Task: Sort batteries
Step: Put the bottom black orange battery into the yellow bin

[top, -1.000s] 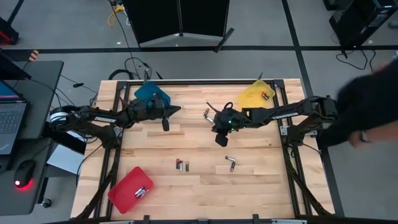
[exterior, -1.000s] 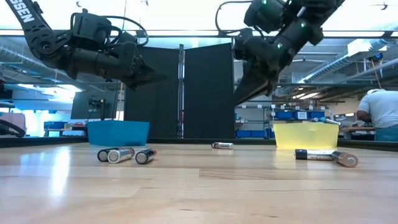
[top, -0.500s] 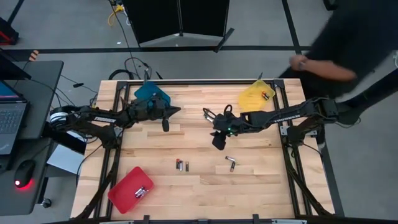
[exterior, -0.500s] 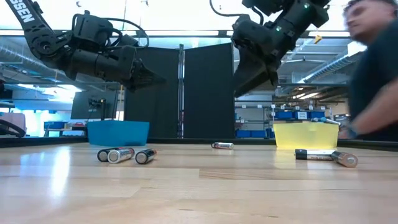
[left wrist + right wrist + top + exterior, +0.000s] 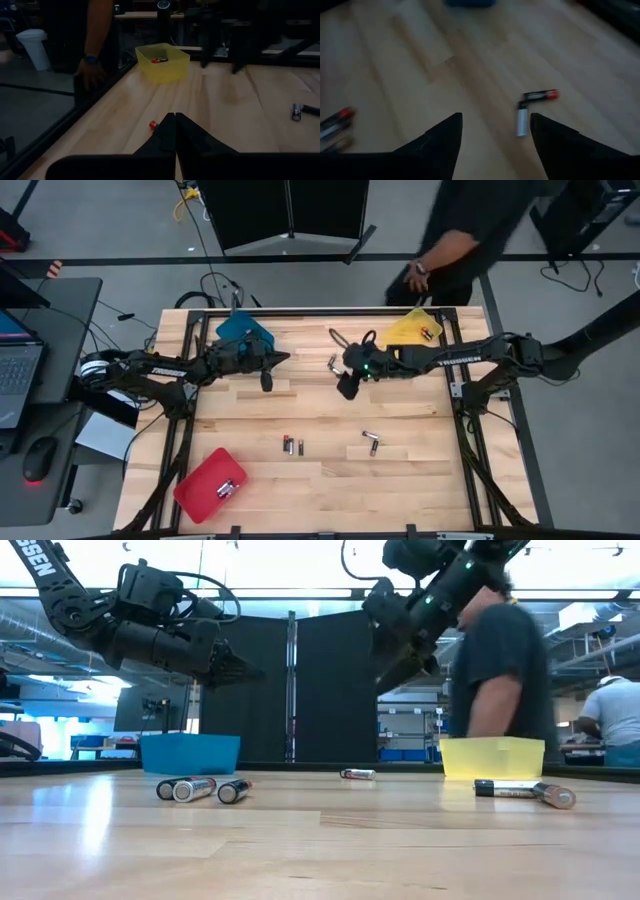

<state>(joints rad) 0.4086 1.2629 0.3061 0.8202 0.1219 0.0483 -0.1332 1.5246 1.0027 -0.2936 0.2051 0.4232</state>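
Batteries lie loose on the wooden table: three near the middle, a pair (image 5: 371,442) to their right, and two (image 5: 332,362) toward the far side. In the right wrist view those two (image 5: 532,105) lie just ahead of my open right gripper (image 5: 495,127), which hovers above the table (image 5: 346,388) and touches nothing. My left gripper (image 5: 283,358) is shut and empty, raised beside the blue tray (image 5: 245,330); in its wrist view its tips (image 5: 175,120) point toward the yellow tray (image 5: 162,61). More batteries rest in the yellow tray (image 5: 427,333) and in the red tray (image 5: 225,488).
The red tray (image 5: 210,483) sits at the near left corner, the yellow tray (image 5: 412,332) at the far right, the blue tray at the far left. A person (image 5: 460,230) stands just beyond the far edge by the yellow tray. Bare wood lies between the battery groups.
My right gripper has moved toward the table's far edge, closer to the two batteries there. A person has walked from the right side round to the far edge behind the yellow tray. The batteries have stayed where they were.
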